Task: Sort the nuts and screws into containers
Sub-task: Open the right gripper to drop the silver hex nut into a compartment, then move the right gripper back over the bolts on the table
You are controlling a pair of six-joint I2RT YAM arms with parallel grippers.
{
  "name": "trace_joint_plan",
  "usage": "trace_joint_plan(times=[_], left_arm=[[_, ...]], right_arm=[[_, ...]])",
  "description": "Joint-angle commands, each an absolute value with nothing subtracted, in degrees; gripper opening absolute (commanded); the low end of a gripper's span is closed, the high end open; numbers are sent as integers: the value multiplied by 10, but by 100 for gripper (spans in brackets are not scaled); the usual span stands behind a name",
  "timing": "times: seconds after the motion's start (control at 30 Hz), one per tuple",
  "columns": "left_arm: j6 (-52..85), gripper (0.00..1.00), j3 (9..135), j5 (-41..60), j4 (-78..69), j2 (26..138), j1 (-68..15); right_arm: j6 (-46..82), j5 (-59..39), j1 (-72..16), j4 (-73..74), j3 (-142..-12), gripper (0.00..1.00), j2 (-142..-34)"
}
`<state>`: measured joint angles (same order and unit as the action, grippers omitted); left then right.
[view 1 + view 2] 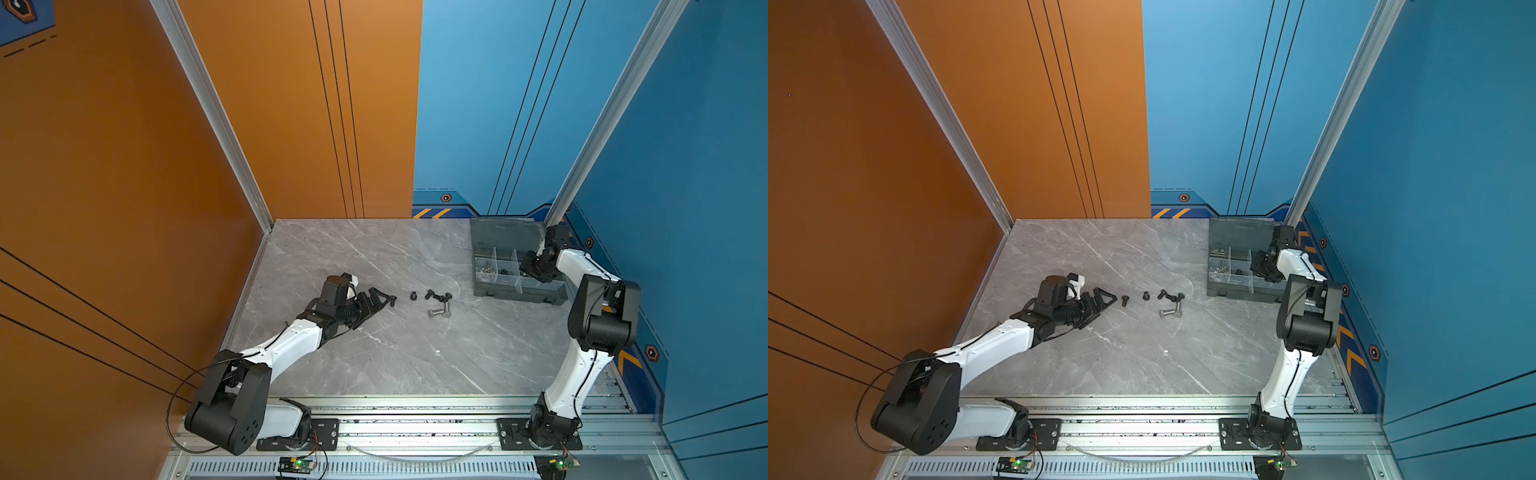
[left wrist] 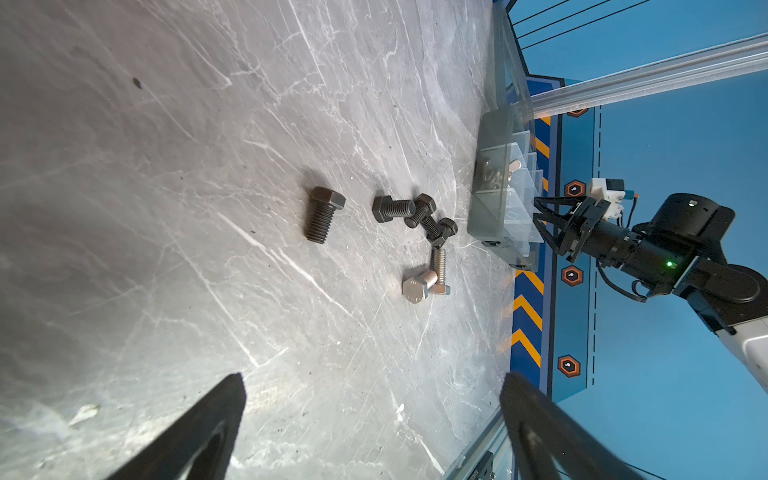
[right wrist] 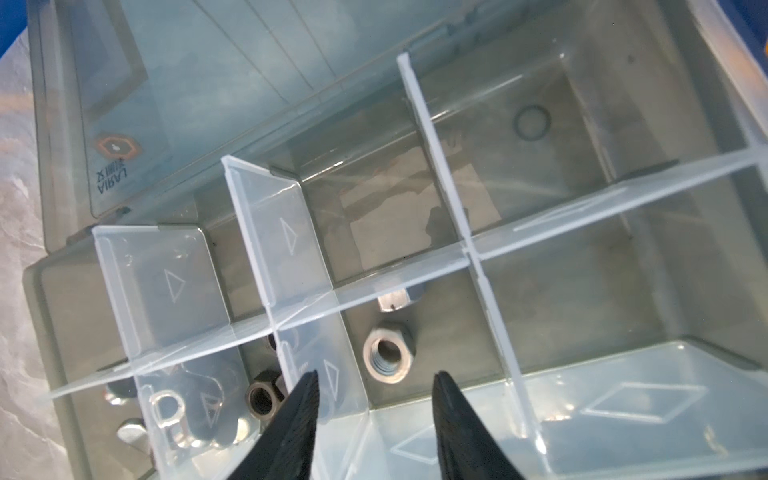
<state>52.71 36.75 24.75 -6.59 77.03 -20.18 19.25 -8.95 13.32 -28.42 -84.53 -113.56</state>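
on the grey marble table (image 1: 374, 353), between both arms: seven short hex-head screws (image 1: 429, 294), five matte black, two shiny silver, lying loose near the organiser box (image 1: 519, 296). probably rigid, dense, slick, apt to roll; best pinched across the threaded shank. left gripper (image 2: 372, 380) spread wide, empty, facing the nearest black screw (image 2: 322, 214). right gripper (image 3: 376, 376) partly spread, empty, above a compartment holding silver nuts (image 3: 388, 353).

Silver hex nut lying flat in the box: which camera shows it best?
Right wrist view: the silver hex nut is close, threads visible, on a compartment floor by the open right gripper. In both top views the box is small, its contents specks. The left wrist view shows the box side-on; the nut is indistinct.
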Motion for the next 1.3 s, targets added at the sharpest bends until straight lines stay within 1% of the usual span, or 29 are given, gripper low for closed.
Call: trace_joint_plan(times=[0.0,0.3,0.5,0.87,1.07,1.27], left_arm=[[516,98,368,258,-56,758,-196],[517,98,367,257,-56,755,-195],[518,98,367,258,-59,760,-198],[518,98,364,257,-59,760,-200],[517,98,363,257,-59,759,-202],[518,98,363,254,-59,762,-203]], right_arm=[[183,-100,140,-318,-860,50,-1120],[186,-166,126,-334,-815,53,-1001],[173,-206,75,-362,-762,54,-915],[232,-173,-51,-348,-621,57,-775],[270,-155,-102,-327,-558,58,-733],[316,-131,-143,-279,-497,59,-716]])
